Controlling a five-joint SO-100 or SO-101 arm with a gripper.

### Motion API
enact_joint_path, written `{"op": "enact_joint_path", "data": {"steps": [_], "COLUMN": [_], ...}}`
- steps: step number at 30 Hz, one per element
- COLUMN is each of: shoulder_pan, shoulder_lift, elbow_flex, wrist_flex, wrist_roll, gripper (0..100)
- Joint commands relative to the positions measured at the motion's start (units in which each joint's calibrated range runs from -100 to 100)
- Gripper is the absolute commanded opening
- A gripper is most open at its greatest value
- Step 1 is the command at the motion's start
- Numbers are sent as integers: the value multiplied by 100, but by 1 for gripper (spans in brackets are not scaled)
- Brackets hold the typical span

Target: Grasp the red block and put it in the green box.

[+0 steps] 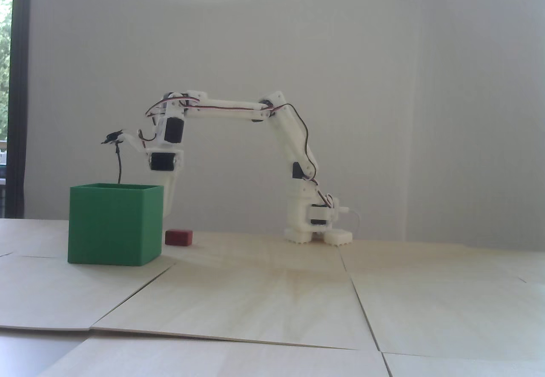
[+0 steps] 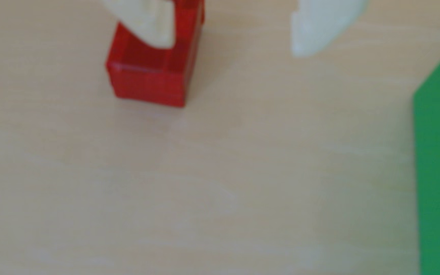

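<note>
Under the spread claw (image 2: pixel 232 47), red block (image 2: pixel 150 76) beneath one fingertip (image 2: pixel 155 29)

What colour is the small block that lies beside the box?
Dark red; the red block shows best in the wrist view.

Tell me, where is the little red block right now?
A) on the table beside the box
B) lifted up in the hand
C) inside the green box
A: the red block sits on the wooden table just right of the green box in the fixed view, with the open hand above it.
</note>
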Motion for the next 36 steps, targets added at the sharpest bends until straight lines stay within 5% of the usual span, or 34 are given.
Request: {"op": "enact_joint_path", "data": {"steps": [1, 36], "shoulder_pan": [-83, -638], "shoulder_lift": [-1249, -1936], "elbow_flex": [388, 2810], "wrist_flex": [16, -878], "wrist_roll": [22, -233], "gripper": [16, 16]}}
